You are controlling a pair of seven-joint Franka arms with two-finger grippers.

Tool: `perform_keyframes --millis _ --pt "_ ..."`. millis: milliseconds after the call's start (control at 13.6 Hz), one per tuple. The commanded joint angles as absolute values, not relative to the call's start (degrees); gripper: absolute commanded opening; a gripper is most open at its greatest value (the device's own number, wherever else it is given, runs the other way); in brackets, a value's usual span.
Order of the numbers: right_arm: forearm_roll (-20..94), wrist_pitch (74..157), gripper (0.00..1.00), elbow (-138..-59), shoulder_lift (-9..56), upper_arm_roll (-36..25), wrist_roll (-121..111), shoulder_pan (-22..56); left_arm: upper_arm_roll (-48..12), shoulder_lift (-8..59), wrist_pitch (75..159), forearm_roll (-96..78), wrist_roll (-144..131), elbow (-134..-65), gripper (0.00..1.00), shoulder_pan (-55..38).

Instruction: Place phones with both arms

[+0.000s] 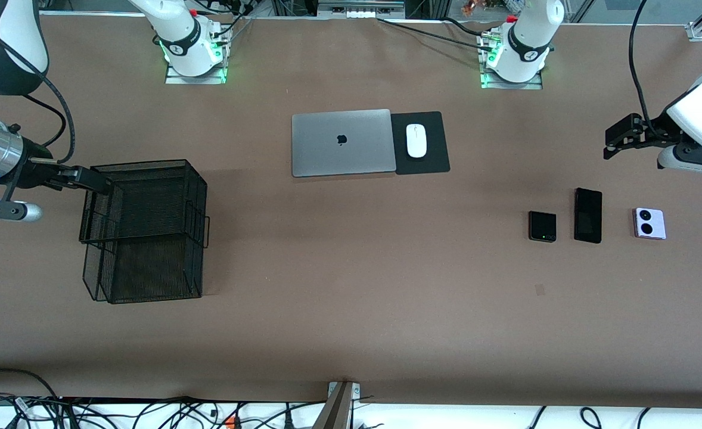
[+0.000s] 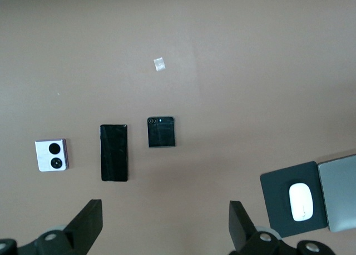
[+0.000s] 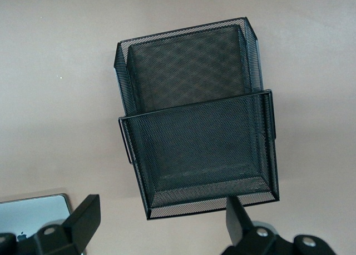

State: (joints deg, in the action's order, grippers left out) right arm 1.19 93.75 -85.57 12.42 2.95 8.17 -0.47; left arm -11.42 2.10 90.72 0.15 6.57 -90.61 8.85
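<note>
Evidently nothing of the task is done yet: all three phones lie flat on the desk (image 1: 351, 333) in a row at the left arm's end, each apart from the next. The folded black phone (image 1: 542, 226) sits closest to the middle of the desk, the black slab (image 1: 588, 215) is beside it, and the lavender phone (image 1: 649, 223) with its two black circles is last in the row, closest to the desk's end. The left tool (image 2: 166, 221) hangs in the air over bare desk near the row, its fingers spread wide and holding nothing; its wrist view looks straight down on all three phones. The right tool (image 3: 161, 224) hovers over the edge of a black two-tier mesh tray (image 1: 148, 238) at the right arm's end, likewise wide open and empty. Both tiers of the tray look empty, so it is probably where the phones should go. A closed laptop (image 1: 341, 143) and a mouse (image 1: 416, 140) on a black pad (image 1: 431, 158) rest mid-desk, farther from the front camera than the phones, and play no part. What remains is everything: each phone has to be picked up, carried the length of the desk, likely with a handover between the arms, and set down.
</note>
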Motion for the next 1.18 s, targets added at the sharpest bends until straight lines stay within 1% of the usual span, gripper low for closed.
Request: perform_keyframes --millis 0,147,515,882,1103 --pt "1.23 93.87 1.0 -86.22 11.87 2.72 8.17 -0.09 -11.51 2.81 89.74 3.58 8.26 -90.88 1.0 8.79" --pt "1.23 93.87 1.0 -86.22 11.87 2.72 8.17 -0.09 -12.21 3.08 89.74 7.89 8.52 -92.28 1.0 8.35" --pt "1.14 94.04 1.0 -86.22 11.87 2.72 8.17 -0.09 -13.09 3.16 90.61 9.23 8.44 -94.91 1.0 8.35" --pt "1.14 94.04 1.0 -86.22 11.87 2.72 8.17 -0.09 -13.1 3.16 99.74 10.11 8.53 -102.21 1.0 8.96" --pt "1.23 94.04 1.0 -86.22 11.87 2.72 8.17 -0.09 -13.01 5.35 102.74 10.19 8.7 -102.92 1.0 9.23"
